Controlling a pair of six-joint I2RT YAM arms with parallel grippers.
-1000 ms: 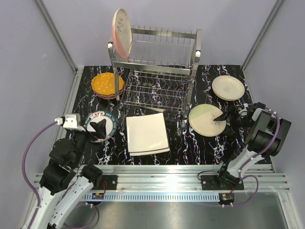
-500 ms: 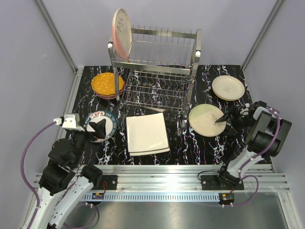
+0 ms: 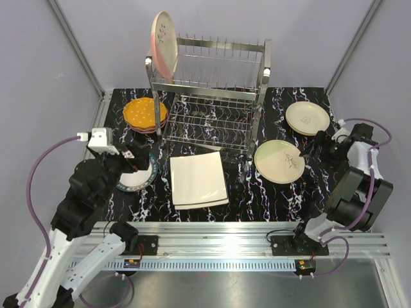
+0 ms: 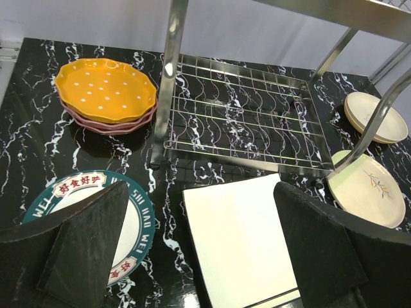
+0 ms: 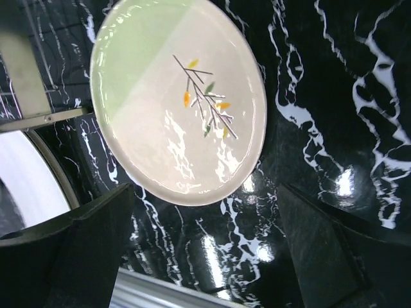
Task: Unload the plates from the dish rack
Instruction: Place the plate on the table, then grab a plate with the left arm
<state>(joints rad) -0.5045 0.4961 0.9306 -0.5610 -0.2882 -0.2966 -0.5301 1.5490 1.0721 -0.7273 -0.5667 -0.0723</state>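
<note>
Jaws on both grippers stand spread and empty; the left gripper [image 4: 201,218] has lifted off the patterned-rim plate [image 4: 138,215], and the right gripper [image 5: 204,205] has drawn back from the green-and-cream plate [image 5: 173,96]. Only the top view shows the last pink-and-cream plate [image 3: 164,42], upright at the dish rack's [image 3: 212,119] upper left end.

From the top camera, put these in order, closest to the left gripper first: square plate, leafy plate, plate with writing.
1. Plate with writing, just under the left gripper.
2. Square plate, in the middle.
3. Leafy plate, right side.
</note>
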